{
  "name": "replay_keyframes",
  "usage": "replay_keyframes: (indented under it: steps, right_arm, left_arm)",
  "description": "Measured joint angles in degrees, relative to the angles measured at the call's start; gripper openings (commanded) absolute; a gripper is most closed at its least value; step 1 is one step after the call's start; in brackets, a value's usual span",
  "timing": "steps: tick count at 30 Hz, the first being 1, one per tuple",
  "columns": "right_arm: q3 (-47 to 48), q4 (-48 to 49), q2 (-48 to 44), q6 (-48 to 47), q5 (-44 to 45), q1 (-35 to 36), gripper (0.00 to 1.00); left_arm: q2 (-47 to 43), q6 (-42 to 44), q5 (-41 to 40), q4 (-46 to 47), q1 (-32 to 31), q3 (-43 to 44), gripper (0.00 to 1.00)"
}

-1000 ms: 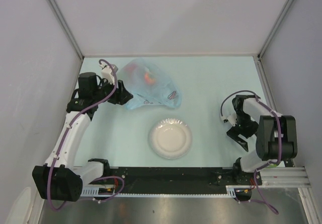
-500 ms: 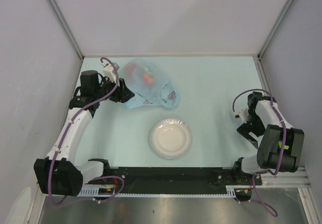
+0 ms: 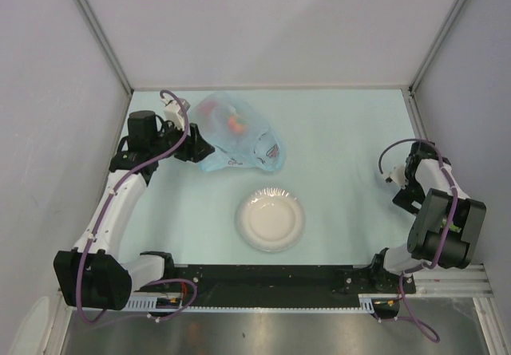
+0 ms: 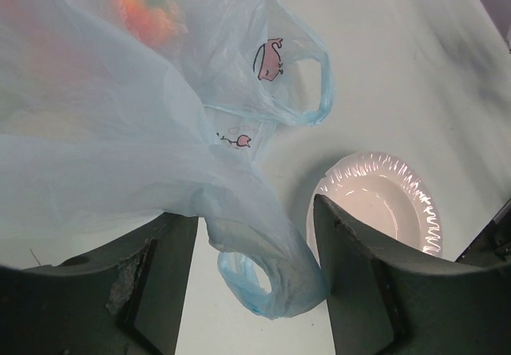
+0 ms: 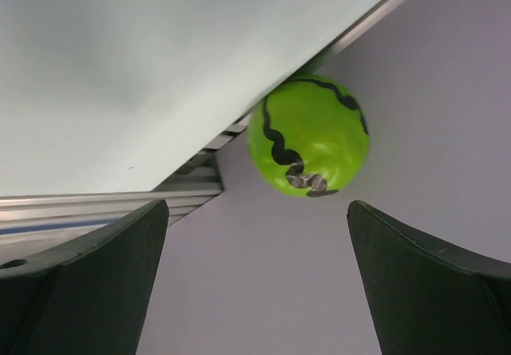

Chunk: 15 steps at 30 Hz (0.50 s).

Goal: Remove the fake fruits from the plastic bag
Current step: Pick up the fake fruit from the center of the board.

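Note:
The light-blue plastic bag (image 3: pixel 235 136) lies at the table's back left, with red and orange fruits (image 3: pixel 233 121) showing through it. My left gripper (image 3: pixel 194 149) is at the bag's left edge. In the left wrist view it (image 4: pixel 254 211) is open, with a fold of the bag (image 4: pixel 120 132) and a loop handle (image 4: pixel 263 279) between its fingers. An orange fruit (image 4: pixel 148 12) shows blurred inside. My right gripper (image 3: pixel 402 198) is by the right wall, open and empty (image 5: pixel 255 203). A green fruit with dark wavy stripes (image 5: pixel 310 136) lies ahead of it at the table's edge against the wall.
A white paper plate (image 3: pixel 271 218) sits near the front middle of the table, and it also shows in the left wrist view (image 4: pixel 383 203). Grey walls enclose the table on three sides. An aluminium rail (image 5: pixel 160 195) runs along the table edge by the right wall.
My right arm has swung right, away from the table's middle toward the right wall. The left gripper and the bag have barely shifted.

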Motion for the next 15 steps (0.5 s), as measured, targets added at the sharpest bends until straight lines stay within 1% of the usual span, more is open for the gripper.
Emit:
replay_keyframes:
  steps: [8, 15]
  right_arm:
    - [0.0, 8.3, 3.3, -9.4, 1.4, -4.3, 1.0]
    - [0.0, 16.1, 8.0, -14.4, 1.6, -6.7, 1.0]
  left_arm:
    - [0.0, -0.2, 0.0, 0.3, 0.0, 0.0, 0.65]
    - [0.0, -0.5, 0.0, 0.7, 0.0, -0.1, 0.65]
